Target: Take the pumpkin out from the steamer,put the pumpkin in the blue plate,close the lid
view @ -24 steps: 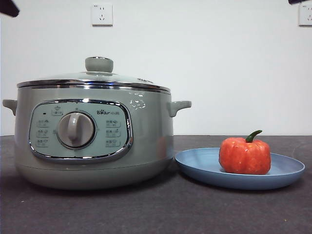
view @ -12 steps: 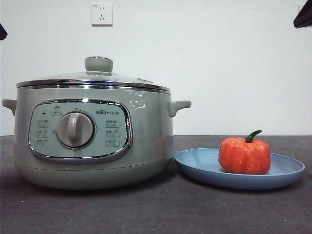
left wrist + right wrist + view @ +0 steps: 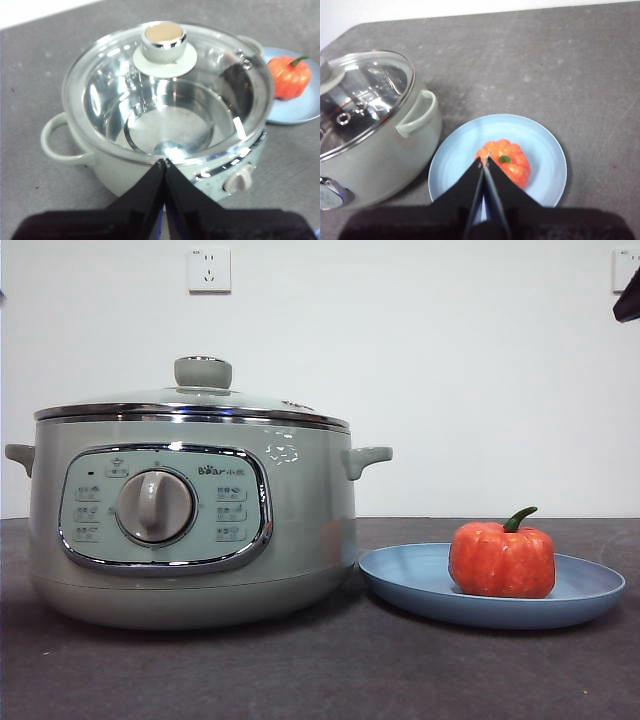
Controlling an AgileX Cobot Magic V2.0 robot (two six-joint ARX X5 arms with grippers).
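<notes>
Sitting on the blue plate (image 3: 420, 585), the pumpkin (image 3: 502, 559) stood upright with its curved green stem (image 3: 519, 518) pointing up and a little to one side. The plate lay on the dark grey table (image 3: 320, 670), just beside the steamer (image 3: 300, 530), and in the front view its rim seemed almost to touch the base of the pot. The lid (image 3: 190, 405) rested closed on the chrome rim of the steamer, with its green knob (image 3: 203, 372) on top. Through the glass, the left wrist view showed a shiny metal inner pot with nothing in it.

The left gripper (image 3: 164, 162) hung high in front of the steamer, off to its left. Its two black jaws were pressed together and they gripped nothing. The right gripper (image 3: 484, 160) hung high in front of the blue plate (image 3: 545, 155), well clear of it. Its jaws were also pressed together, with nothing between them. In the front view only one dark tip of an arm (image 3: 629, 298) showed at the upper right edge, and I could not tell from this view alone which arm it was. Two white wall sockets (image 3: 208, 269) were on the pale wall behind.
</notes>
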